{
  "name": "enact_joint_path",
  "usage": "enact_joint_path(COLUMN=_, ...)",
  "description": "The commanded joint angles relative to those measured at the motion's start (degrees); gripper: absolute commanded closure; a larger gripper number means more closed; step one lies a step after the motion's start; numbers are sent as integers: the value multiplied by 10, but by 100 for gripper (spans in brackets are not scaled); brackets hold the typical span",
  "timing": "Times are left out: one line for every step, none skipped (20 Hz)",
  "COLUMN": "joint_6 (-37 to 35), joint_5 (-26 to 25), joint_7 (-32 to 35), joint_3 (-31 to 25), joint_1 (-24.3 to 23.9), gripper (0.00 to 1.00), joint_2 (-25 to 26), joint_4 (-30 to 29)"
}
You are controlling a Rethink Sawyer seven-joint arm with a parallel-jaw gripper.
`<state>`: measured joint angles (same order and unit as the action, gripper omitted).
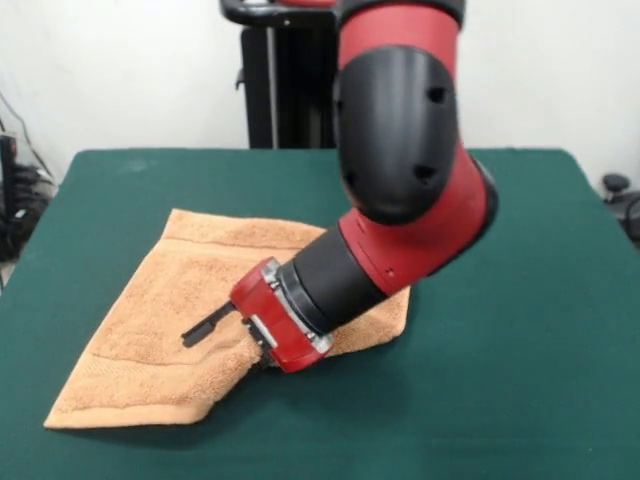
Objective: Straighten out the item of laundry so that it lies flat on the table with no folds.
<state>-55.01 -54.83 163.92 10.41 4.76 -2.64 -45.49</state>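
Hand (215, 335) low at frame centre-left, one dark finger over the towel (160, 330), other hidden so can't tell grip; towel on tabletop (520, 330) lower left, right side apparently doubled under arm, unfolding left.

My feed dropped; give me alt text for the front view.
A red and black arm reaches down over an orange-tan towel on the green table, its gripper low at the towel's near edge. The towel looks skewed, its near-right part hidden.

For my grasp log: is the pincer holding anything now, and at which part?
It cannot be told. The pincer lies low against the towel, but only one finger shows, so no grip is visible.
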Motion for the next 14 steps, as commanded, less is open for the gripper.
enact_joint_path(joint_6=59, joint_5=68, joint_7=-250, joint_3=-92, joint_1=-53, gripper=0, joint_2=-59, joint_4=-177)
enact_joint_path(joint_6=58, joint_5=75, joint_7=-269, joint_3=-95, joint_1=-62, gripper=0, joint_2=-74, joint_4=-192)
enact_joint_path(joint_6=54, joint_5=82, joint_7=-289, joint_3=-99, joint_1=-70, gripper=0, joint_2=-91, joint_4=-207)
enact_joint_path(joint_6=58, joint_5=82, joint_7=-304, joint_3=-102, joint_1=-76, gripper=0, joint_2=-104, joint_4=-219)
enact_joint_path(joint_6=56, joint_5=86, joint_7=-317, joint_3=-106, joint_1=-84, gripper=0, joint_2=-116, joint_4=-230)
enact_joint_path(joint_6=64, joint_5=84, joint_7=-326, joint_3=-109, joint_1=-89, gripper=0, joint_2=-124, joint_4=-239)
enact_joint_path(joint_6=70, joint_5=82, joint_7=-331, joint_3=-110, joint_1=-93, gripper=0, joint_2=-131, joint_4=-245)
enact_joint_path(joint_6=74, joint_5=81, joint_7=-335, joint_3=-115, joint_1=-97, gripper=0, joint_2=-134, joint_4=-252)
enact_joint_path(joint_6=73, joint_5=84, joint_7=-339, joint_3=-121, joint_1=-103, gripper=0, joint_2=-139, joint_4=-259)
enact_joint_path(joint_6=78, joint_5=84, joint_7=-341, joint_3=-126, joint_1=-106, gripper=0, joint_2=-143, joint_4=-266)
enact_joint_path(joint_6=76, joint_5=88, joint_7=-342, joint_3=-130, joint_1=-110, gripper=0, joint_2=-152, joint_4=-276)
enact_joint_path(joint_6=73, joint_5=93, joint_7=-345, joint_3=-133, joint_1=-112, gripper=0, joint_2=-159, joint_4=-282)
enact_joint_path(joint_6=69, joint_5=98, joint_7=-347, joint_3=-136, joint_1=-113, gripper=0, joint_2=-170, joint_4=-292)
enact_joint_path(joint_6=63, joint_5=103, joint_7=-348, joint_3=-138, joint_1=-114, gripper=0, joint_2=-178, joint_4=-300)
